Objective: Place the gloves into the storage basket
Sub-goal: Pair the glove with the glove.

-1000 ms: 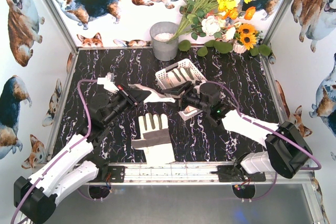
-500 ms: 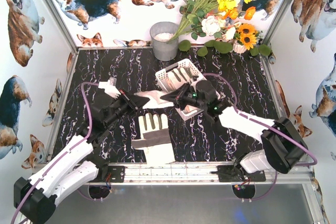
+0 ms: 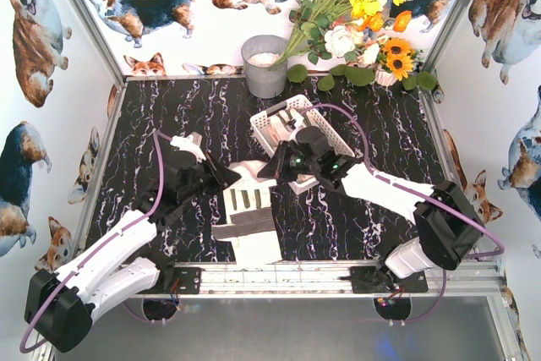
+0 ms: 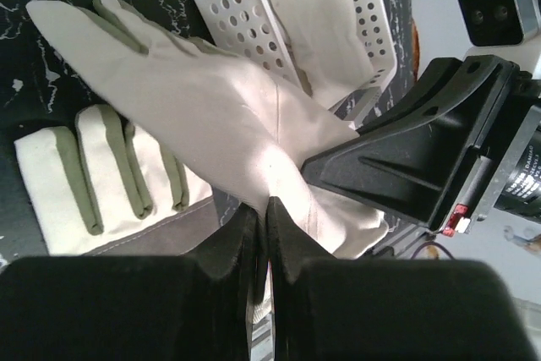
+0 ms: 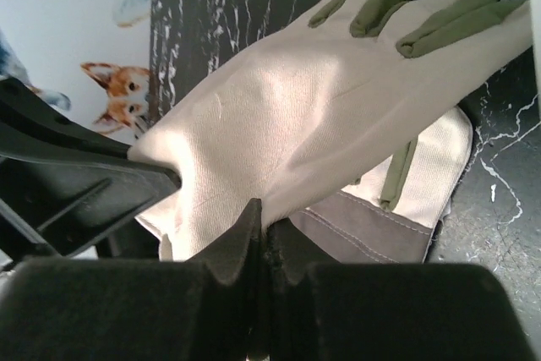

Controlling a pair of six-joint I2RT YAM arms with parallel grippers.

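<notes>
Left end effector (image 3: 225, 177), black and two-fingered, has its fingers (image 4: 243, 238) pressed together on the cuff end of a cream-white fabric glove with olive-grey finger strips (image 3: 247, 172). It holds this glove over the black, white-veined marble-pattern desk (image 3: 169, 107), a little left of centre. A second cream glove with a broad grey palm patch (image 3: 247, 227) lies flat on the desk nearer the arm bases. Its fingertips are partly covered by the held glove in the top view.

The right end effector (image 3: 265, 170) grips the same held glove from the opposite side. Its fingers (image 5: 245, 238) are closed tight on the fabric edge, so the glove hangs between both arms. Just behind it and to the right, a shallow white plastic basket with perforated walls (image 3: 272, 121) rests on the desk, with cream fabric (image 4: 313, 23) lying inside it. At the back wall are a round grey bucket (image 3: 265, 69) and a bunch of yellow and white artificial flowers (image 3: 355, 6).
</notes>
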